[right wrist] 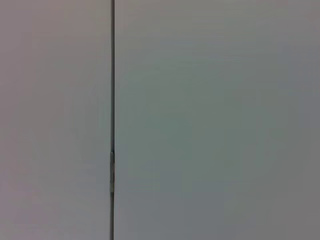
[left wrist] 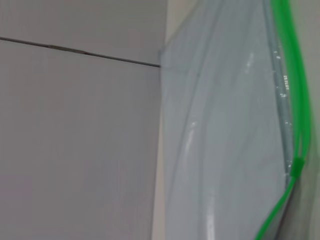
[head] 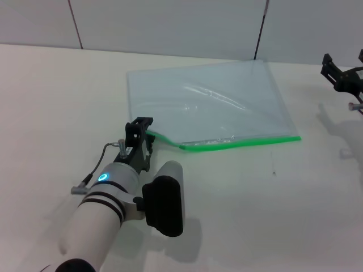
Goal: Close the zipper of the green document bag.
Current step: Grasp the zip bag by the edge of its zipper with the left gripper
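The table (head: 227,215) was pale and filled most of the head view, wall panels behind. The green document bag (head: 210,102) lay flat on it, centre to slightly right, translucent pale plastic, one long edge facing the robot. The zipper (head: 244,143) ran along that near edge as a bright green strip, long axis roughly left-right, from the bag's near right corner toward the left arm. In the left wrist view the strip (left wrist: 292,85) was broad and doubled over most of its run, then a single thin green line past the slider tab (left wrist: 297,167). Judged: the doubled stretch lay on the slider's side away from the left gripper.

The left gripper (head: 139,135) was at the bag's near left corner, right at the zipper's left end, seemingly touching or just over it. Its fingers pointed away from the robot; whether they were apart or together could not be told, and no grip on the tab could be confirmed. The right gripper (head: 345,73) was parked at the far right edge of the head view, well apart from the bag; it was open. The right wrist view showed only wall.

Judged: the left arm was clearly nearer and the working one. The slider lay just beyond the left gripper along the strip, so the coming move turned on travelling along the zipper's long axis.
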Tool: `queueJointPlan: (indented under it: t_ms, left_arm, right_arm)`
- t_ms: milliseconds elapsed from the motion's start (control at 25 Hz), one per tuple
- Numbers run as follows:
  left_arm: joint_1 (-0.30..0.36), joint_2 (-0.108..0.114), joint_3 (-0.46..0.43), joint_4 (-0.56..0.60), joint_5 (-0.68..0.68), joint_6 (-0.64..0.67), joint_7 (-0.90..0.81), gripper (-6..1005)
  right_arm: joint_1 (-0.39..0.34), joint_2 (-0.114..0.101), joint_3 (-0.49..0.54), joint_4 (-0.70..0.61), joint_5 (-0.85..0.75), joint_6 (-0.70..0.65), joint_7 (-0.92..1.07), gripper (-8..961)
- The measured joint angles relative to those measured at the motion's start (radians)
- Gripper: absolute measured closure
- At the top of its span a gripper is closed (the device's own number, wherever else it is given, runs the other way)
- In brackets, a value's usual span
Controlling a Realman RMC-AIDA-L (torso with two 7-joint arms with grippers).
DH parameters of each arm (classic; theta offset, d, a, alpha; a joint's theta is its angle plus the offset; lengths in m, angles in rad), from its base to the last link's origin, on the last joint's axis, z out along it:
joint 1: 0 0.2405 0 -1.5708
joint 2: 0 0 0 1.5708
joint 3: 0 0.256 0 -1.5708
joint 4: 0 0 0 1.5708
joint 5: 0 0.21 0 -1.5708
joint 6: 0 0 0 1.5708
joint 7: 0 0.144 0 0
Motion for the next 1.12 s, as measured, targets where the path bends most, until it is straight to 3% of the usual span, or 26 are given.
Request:
queueJointPlan:
  t_ms: [1120]
  left_arm:
    - [-0.004, 0.0, -0.002, 0.037, -0.049, -0.043, -0.004, 600]
  right_arm:
    - [0.0, -0.002, -0.005, 0.0, -0.006, 0.0, -0.009, 91]
